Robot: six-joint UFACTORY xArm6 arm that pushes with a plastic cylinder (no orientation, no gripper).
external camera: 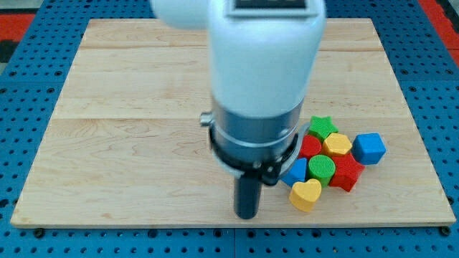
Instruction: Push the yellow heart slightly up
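1. Your arm has no hand to open or close: it ends in a straight dark rod, and my tip rests on the wooden board near the view's bottom edge, gripping nothing.
2. You find the yellow heart to the view's right of my tip, near it but with a gap of bare board between them.
3. The yellow heart sits at the bottom of a tight cluster of blocks, just below a blue block and a green round block.
4. Above those you see a red block, a yellow block and a green star at the cluster's top.
5. A red block lies to the heart's right, and a blue cube marks the cluster's right end.
6. The white arm housing hides the board's middle.
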